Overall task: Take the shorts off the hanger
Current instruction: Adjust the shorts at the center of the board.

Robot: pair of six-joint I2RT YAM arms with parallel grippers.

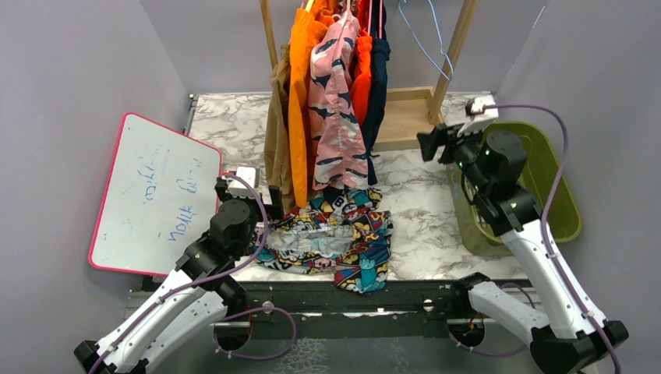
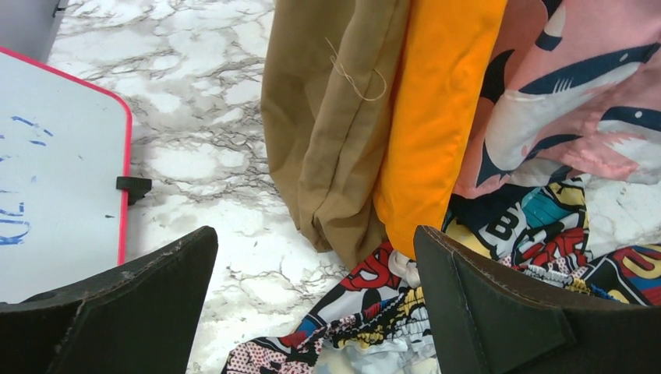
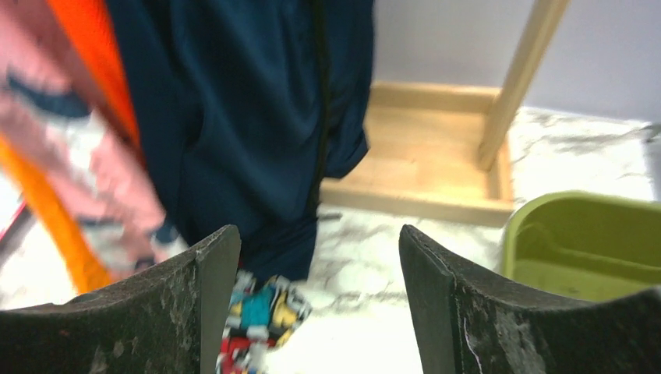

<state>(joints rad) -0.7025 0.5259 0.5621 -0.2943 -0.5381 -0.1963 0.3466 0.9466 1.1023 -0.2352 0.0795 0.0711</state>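
The comic-print shorts (image 1: 335,238) lie crumpled on the marble table under the rack; they show in the left wrist view (image 2: 483,273) and the right wrist view (image 3: 261,315). Tan-brown (image 1: 277,144), bright orange (image 1: 300,93), pink blotched (image 1: 337,101), red-orange (image 1: 362,74) and navy shorts (image 1: 379,86) hang from hangers on the rack. My left gripper (image 1: 269,199) is open and empty, raised above the comic-print shorts' left edge (image 2: 316,257). My right gripper (image 1: 430,144) is open and empty, raised right of the navy shorts (image 3: 249,117).
A white board with a pink rim (image 1: 152,195) leans at the left. A green bin (image 1: 557,183) stands at the right, behind the right arm. The wooden rack's base (image 1: 405,117) and posts stand at the back. An empty blue hanger (image 1: 425,39) hangs at the rack's right.
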